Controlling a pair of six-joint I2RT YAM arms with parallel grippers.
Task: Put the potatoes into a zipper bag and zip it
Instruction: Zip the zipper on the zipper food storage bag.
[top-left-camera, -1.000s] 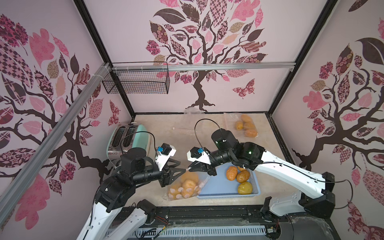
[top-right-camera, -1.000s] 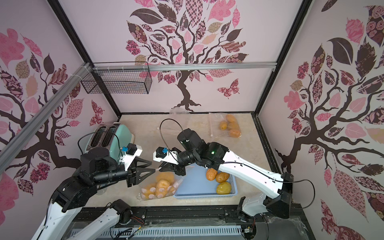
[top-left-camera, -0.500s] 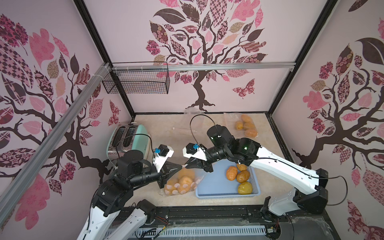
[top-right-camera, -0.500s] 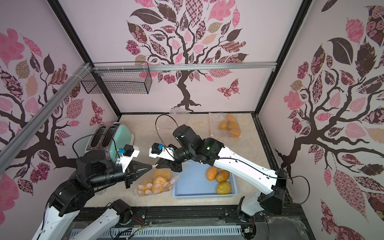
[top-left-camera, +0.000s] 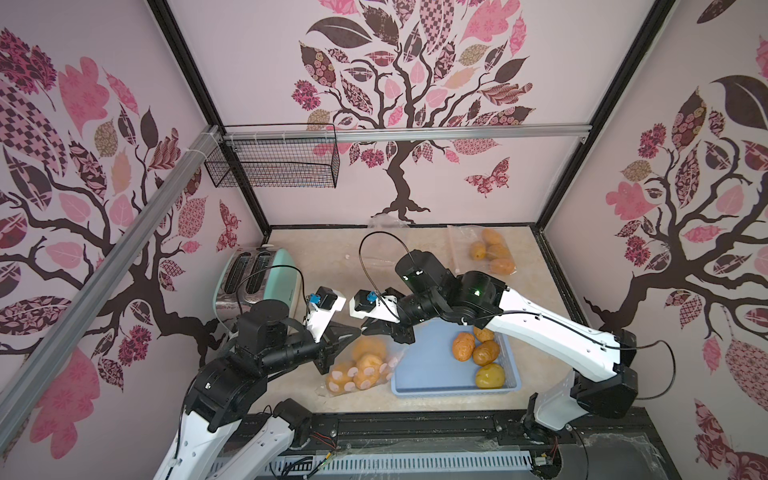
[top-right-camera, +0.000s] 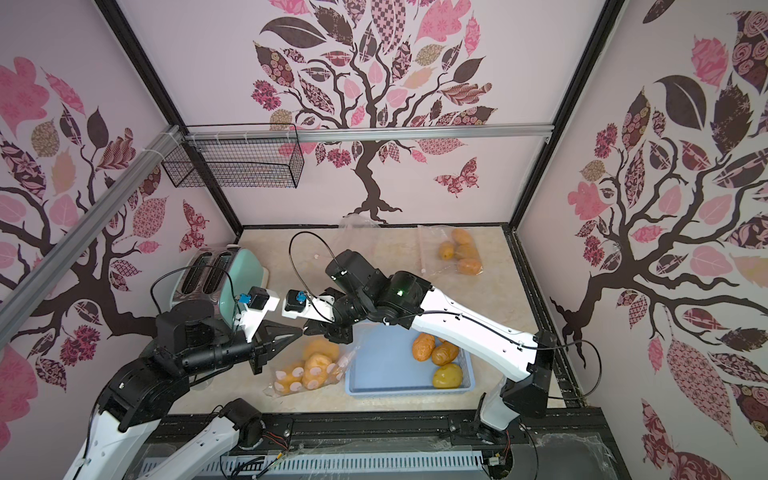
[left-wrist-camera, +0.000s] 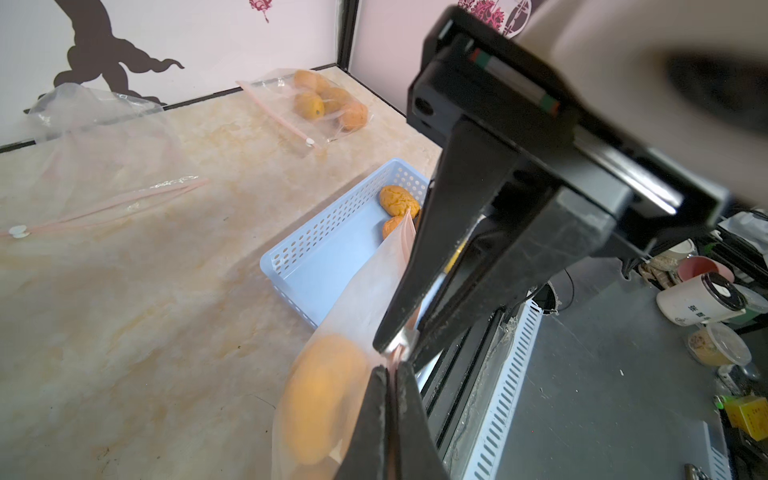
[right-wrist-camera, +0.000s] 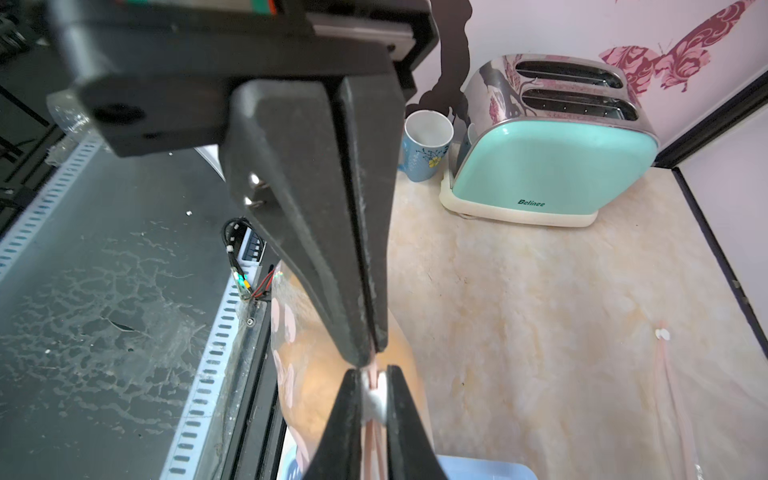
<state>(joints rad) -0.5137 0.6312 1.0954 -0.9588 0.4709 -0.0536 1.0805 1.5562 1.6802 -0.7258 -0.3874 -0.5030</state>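
Note:
A clear zipper bag (top-left-camera: 360, 368) with pink dots holds several orange-brown potatoes (top-right-camera: 316, 365) and hangs just left of the blue basket (top-left-camera: 432, 376). My left gripper (left-wrist-camera: 390, 370) is shut on the bag's pink zipper strip. My right gripper (right-wrist-camera: 374, 374) meets it tip to tip and is shut on the white zipper slider (right-wrist-camera: 373, 401). In both top views the two grippers touch above the bag: the left gripper (top-left-camera: 354, 332) and the right gripper (top-left-camera: 369, 331). More potatoes (top-left-camera: 463, 347) lie in the basket, one of them yellow-green (top-left-camera: 490, 375).
A second bag of potatoes (top-left-camera: 492, 251) lies at the back right. An empty bag (top-left-camera: 386, 226) leans on the back wall and its zipper end lies flat (left-wrist-camera: 104, 199). A mint toaster (top-left-camera: 257, 278) and a mug (right-wrist-camera: 428, 145) stand left. A wire basket (top-left-camera: 274, 162) hangs on the wall.
My left gripper has closed on the bag's zipper strip. The right gripper and the bag have shifted left, away from the basket, to meet it.

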